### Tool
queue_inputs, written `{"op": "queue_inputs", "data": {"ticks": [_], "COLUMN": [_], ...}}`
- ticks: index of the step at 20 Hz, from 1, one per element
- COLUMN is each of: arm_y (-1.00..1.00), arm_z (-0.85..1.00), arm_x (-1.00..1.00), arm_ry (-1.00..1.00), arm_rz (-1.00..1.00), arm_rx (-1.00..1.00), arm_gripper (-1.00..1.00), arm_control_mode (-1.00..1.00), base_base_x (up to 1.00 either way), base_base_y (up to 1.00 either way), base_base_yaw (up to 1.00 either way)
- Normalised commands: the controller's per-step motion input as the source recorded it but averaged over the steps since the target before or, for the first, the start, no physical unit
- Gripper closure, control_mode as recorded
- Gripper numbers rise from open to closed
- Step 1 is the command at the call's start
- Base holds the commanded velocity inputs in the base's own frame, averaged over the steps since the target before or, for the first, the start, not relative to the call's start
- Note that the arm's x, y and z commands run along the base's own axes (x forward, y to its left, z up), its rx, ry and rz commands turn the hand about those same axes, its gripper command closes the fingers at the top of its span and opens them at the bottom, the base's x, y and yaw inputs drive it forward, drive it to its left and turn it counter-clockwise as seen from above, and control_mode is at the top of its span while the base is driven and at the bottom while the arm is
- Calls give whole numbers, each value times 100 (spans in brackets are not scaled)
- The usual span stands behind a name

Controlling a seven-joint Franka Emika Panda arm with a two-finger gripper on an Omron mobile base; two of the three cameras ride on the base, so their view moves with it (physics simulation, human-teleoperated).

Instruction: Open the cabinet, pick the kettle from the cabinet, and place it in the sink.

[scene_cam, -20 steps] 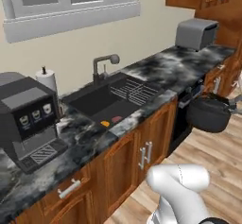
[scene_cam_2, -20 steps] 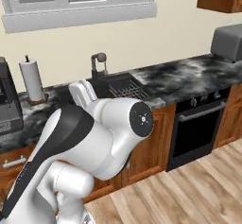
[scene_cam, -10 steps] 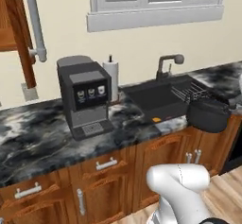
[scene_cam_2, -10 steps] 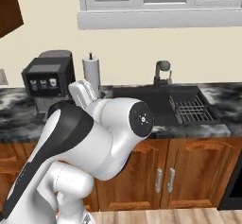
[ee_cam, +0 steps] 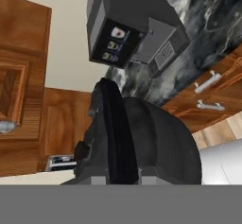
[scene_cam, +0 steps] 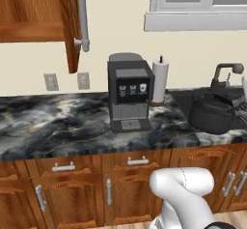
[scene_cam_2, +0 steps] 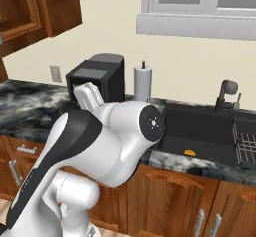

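Kettle [ee_cam: 156,142] close ahead of claw [ee_cam: 116,180], arched handle [ee_cam: 116,133] running straight out from claw, clamped in it. Beyond kettle: black coffee machine [ee_cam: 127,24] on dark marbled bench [ee_cam: 208,34]. Wooden cabinet [ee_cam: 23,76] off to one side. Drawer fronts with silver handles [ee_cam: 208,93] on opposite side.

The base-mounted views now face a different stretch of the kitchen than a second ago. The boxy black coffee machine [scene_cam: 129,96], at the far left earlier, sits mid-frame. The reddish-brown wooden wall cabinet [scene_cam: 42,16] with its silver bar handle fills the upper left. The dark grey sink [scene_cam_2: 205,131] lies at the right edge. The squat black-grey kettle [scene_cam: 211,113] hangs right of the coffee machine.
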Motion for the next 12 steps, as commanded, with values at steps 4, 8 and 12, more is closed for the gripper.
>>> {"op": "queue_inputs", "data": {"ticks": [4,8,12], "arm_y": [0,0,0], "arm_z": [0,0,0], "arm_x": [0,0,0], "arm_ry": [0,0,0], "arm_rz": [0,0,0], "arm_rx": [0,0,0], "arm_gripper": [100,100,100], "arm_control_mode": [100,100,100], "base_base_x": [34,27,11], "base_base_y": [-38,-53,-66], "base_base_yaw": [22,7,0]}}
